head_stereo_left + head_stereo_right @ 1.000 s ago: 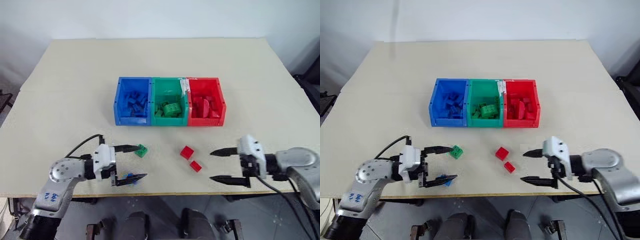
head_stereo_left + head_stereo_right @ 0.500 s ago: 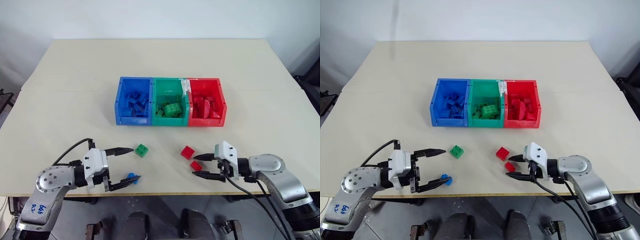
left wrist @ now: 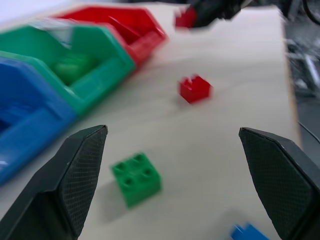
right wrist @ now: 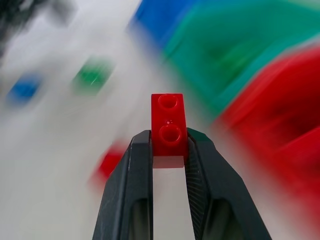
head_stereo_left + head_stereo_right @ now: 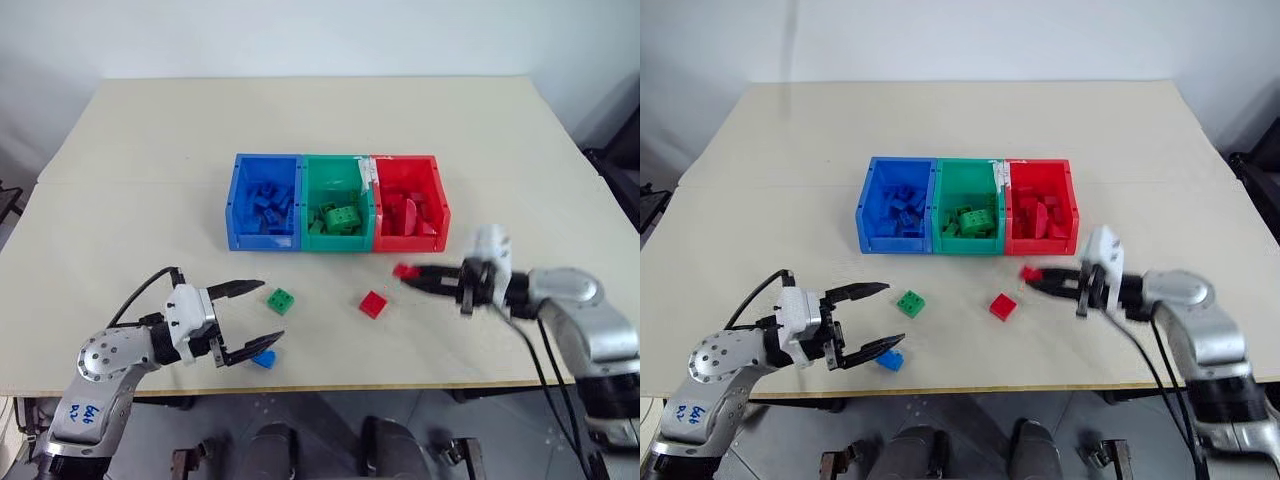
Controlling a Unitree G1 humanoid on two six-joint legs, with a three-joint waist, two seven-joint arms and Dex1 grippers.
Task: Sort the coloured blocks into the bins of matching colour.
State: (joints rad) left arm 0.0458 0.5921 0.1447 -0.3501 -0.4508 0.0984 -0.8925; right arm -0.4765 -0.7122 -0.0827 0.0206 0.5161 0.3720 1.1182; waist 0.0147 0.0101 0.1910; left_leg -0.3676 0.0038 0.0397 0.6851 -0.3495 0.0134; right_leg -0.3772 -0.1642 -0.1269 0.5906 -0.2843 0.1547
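My right gripper is shut on a small red block, held above the table just in front of the red bin; the block sits clamped between the fingertips. A second red block lies on the table nearby. My left gripper stands open near the front edge, with a green block just beyond its upper finger and a blue block by its lower finger. The blue bin, green bin and red bin stand joined in a row, each holding several blocks.
The bins sit mid-table on a beige tabletop with open surface behind and to both sides. The table's front edge runs close under my left gripper. A black cable loops from my left wrist.
My right gripper closed on the nearer red block, lifted it and carried it up toward the red bin. The left gripper stayed open beside the green and blue blocks.
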